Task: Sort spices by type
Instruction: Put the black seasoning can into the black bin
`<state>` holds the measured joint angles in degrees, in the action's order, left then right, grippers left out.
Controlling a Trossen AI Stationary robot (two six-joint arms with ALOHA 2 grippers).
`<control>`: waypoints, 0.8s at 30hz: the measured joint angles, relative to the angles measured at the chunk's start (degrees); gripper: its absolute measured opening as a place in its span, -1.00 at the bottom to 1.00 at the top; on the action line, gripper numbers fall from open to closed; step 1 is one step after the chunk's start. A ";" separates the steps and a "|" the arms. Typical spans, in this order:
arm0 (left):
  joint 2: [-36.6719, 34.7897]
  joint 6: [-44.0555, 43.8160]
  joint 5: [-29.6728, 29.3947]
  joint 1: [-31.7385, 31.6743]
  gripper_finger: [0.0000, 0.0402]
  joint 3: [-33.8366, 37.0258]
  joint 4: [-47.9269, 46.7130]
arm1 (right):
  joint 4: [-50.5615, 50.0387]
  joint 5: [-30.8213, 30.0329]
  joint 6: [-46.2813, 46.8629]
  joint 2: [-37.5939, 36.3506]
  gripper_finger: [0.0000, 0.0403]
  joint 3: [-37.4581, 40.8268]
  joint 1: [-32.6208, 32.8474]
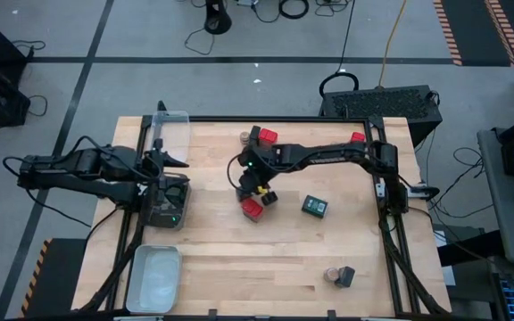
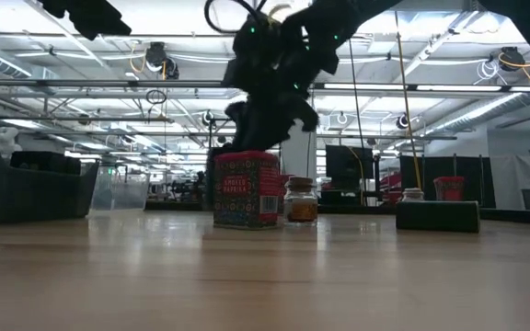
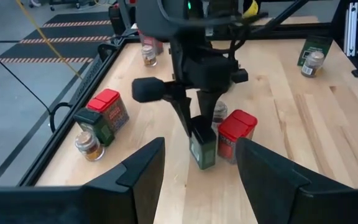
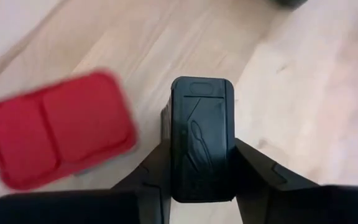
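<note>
The sorting looks, in my judgement, only begun. The spices stand in loose groups over the table (image 1: 328, 267), mixed in kind. Near the far edge, around the middle, a red tin (image 3: 109, 107), a dark green tin (image 3: 94, 124) and a small round jar (image 3: 87, 144) stand together, so three kinds are in one group. Near the near right corner a jar (image 1: 331, 275) and a dark tin (image 1: 345, 275) stand side by side. One dark tin (image 1: 314, 206) lies alone right of the middle. A clear tray (image 1: 171, 130) at the far left corner and a pale tray (image 1: 153, 278) at the near left corner seem to hold no spices; I cannot tell what is in the dark tray (image 1: 168, 203) under the left arm.

The right gripper (image 4: 202, 149) is at the middle of the table, its two fingers pressed on the sides of a dark boxy tin (image 4: 202, 146) with a black lid with a moulded flap; this tin stands just beside a red tin (image 4: 58, 127) with a red hinged lid. The wrist view shows contact on both sides, so I judge it grasped.

The left gripper (image 1: 178, 159) waits at the left edge with fingers apart, holding nothing.
</note>
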<state>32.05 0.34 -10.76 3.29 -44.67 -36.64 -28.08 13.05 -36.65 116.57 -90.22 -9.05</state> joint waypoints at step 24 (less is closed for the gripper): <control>-6.21 -4.42 -0.02 0.01 0.01 -1.61 -4.61 | 48.17 5.35 22.01 10.21 -0.48 -7.01 3.37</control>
<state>25.85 -4.08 -10.79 3.30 -46.28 -41.25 20.09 18.40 -14.64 126.78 -97.23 -5.68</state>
